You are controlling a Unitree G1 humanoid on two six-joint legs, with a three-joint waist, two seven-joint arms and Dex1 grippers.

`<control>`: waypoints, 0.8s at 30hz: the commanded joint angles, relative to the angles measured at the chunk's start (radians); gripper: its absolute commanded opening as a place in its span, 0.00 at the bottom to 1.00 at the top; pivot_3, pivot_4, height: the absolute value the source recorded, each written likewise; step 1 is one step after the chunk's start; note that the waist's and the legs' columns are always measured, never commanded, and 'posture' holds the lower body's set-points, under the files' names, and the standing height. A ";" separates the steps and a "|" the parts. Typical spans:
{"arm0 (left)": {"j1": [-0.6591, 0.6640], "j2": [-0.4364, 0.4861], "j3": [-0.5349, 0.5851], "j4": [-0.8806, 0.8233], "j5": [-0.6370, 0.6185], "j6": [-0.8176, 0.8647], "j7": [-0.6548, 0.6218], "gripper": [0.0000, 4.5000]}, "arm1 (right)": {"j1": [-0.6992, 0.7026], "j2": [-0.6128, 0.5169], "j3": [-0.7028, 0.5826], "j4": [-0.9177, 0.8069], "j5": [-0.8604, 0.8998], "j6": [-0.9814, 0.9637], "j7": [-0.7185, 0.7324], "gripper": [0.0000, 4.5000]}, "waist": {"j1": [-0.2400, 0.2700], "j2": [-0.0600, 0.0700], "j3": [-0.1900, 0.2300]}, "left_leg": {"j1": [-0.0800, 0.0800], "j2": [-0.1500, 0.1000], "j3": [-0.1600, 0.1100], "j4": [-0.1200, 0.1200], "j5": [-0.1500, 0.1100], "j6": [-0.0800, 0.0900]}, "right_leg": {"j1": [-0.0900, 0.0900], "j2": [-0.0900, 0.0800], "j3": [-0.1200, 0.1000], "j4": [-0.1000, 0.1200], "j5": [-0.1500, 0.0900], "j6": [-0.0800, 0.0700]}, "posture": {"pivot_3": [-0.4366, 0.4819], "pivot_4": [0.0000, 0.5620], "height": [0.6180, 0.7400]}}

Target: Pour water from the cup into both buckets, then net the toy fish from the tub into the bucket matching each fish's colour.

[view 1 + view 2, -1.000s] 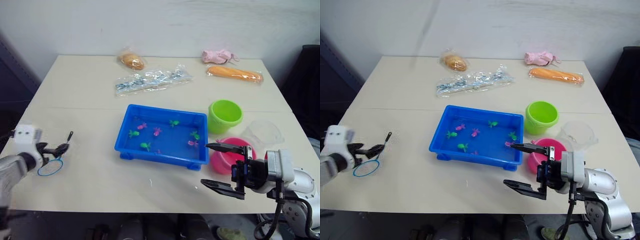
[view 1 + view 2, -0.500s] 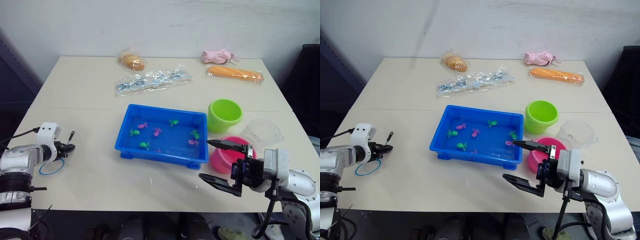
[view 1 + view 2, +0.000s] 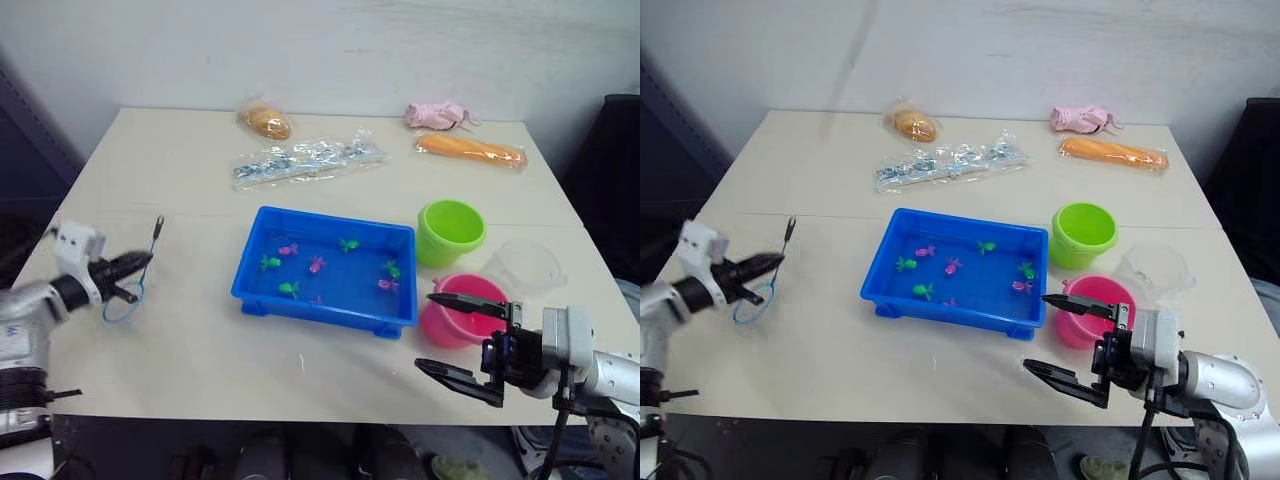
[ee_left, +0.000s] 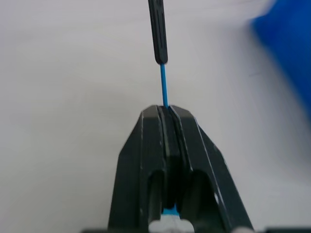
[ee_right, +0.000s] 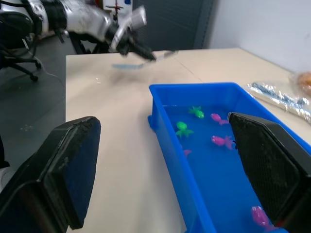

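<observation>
My left gripper (image 3: pixel 128 267) is shut on the net's thin wire, over the left side of the table. The net's dark handle (image 3: pixel 157 231) points up and away, and its blue hoop (image 3: pixel 748 309) hangs below the fingers, just off the table. In the left wrist view the fingers (image 4: pixel 146 145) pinch the blue wire. The blue tub (image 3: pixel 262 225) holds water and several toy fish, pink (image 3: pixel 317 264) and green (image 3: pixel 268 263). The green bucket (image 3: pixel 450 232), pink bucket (image 3: pixel 452 318) and clear cup (image 3: pixel 525 266) stand right of the tub. My right gripper (image 3: pixel 462 341) is open and empty, in front of the pink bucket.
Along the back of the table lie a bagged bun (image 3: pixel 265 122), a clear packet of silvery items (image 3: pixel 305 160), an orange packet (image 3: pixel 470 148) and a pink bundle (image 3: pixel 435 113). The table's front edge runs close below my right gripper.
My left gripper has closed on the net's wire and lifted the net off the table, tilting the handle up. The right gripper has drifted slightly right and toward the front edge, still open.
</observation>
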 commanded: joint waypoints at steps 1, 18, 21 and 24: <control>-0.041 0.046 -0.027 -0.135 -0.063 -0.120 -0.242 0.03 | -0.071 -0.066 -0.009 -0.077 0.051 0.085 -0.028 1.00 | 0.000 0.005 0.001 | 0.000 -0.001 0.001 0.000 0.000 0.000 | 0.000 -0.001 0.000 -0.001 0.000 0.000 | 0.48 0.27 1.00; -0.378 -0.164 -0.597 -0.383 0.140 -0.111 -0.484 0.03 | -0.792 -0.071 0.390 -0.013 0.120 0.859 -0.376 1.00 | -0.004 0.007 0.001 | -0.006 -0.002 0.002 0.003 0.001 0.002 | -0.005 0.004 0.000 0.000 0.001 0.001 | 0.48 0.27 1.00; -0.394 -0.205 -0.610 -0.367 0.167 -0.111 -0.450 0.03 | -0.832 -0.037 0.394 0.001 0.140 0.942 -0.419 1.00 | -0.005 0.007 0.001 | -0.011 -0.002 0.002 0.003 0.001 0.002 | -0.011 0.006 -0.001 0.000 0.001 0.000 | 0.48 0.27 1.00; -0.402 -0.244 -0.600 -0.365 0.174 -0.092 -0.401 0.03 | -0.834 -0.030 0.384 -0.011 0.150 1.015 -0.449 1.00 | -0.002 0.007 0.001 | -0.021 -0.002 0.002 0.012 0.002 0.002 | -0.016 0.006 -0.003 0.004 0.001 0.001 | 0.48 0.27 1.00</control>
